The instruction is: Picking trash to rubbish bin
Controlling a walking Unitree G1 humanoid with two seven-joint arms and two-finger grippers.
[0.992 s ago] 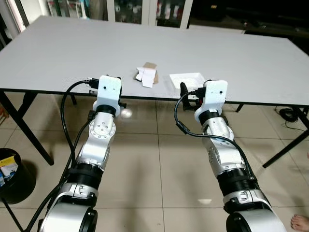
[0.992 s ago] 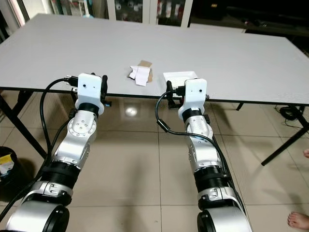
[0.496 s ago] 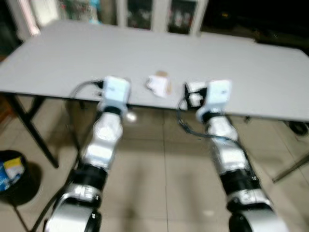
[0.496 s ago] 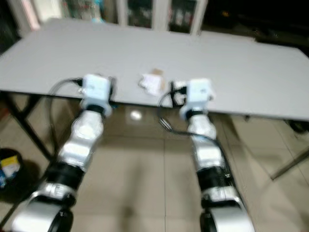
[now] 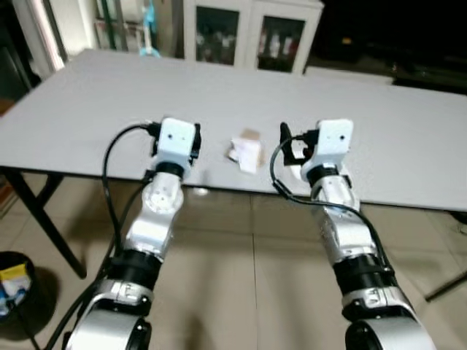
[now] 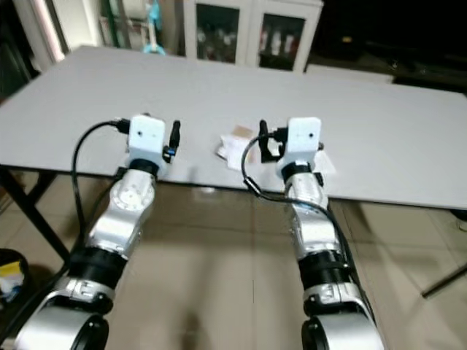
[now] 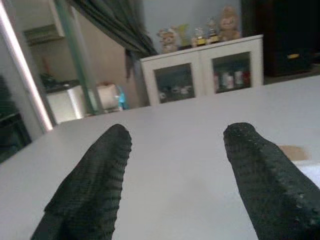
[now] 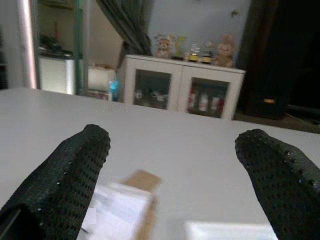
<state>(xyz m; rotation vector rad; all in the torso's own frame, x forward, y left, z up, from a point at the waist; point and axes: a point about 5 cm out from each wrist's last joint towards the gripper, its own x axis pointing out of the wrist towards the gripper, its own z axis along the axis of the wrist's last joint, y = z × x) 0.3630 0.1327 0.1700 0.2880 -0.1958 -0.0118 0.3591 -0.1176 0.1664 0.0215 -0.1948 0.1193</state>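
Between both open end effectors [image 5: 195, 138] [image 5: 286, 142]: trash [image 5: 246, 150] on table [image 5: 87, 109].

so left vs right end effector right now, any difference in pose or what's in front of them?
The left end effector points at bare table, with the crumpled paper off to its right; the right end effector also points over bare table, with that paper off to its left, though still between its fingers in the right wrist view. The right one also has a flat white sheet beside it; the left has none nearby. Shared: both are open, raised over the table's near edge and holding nothing.
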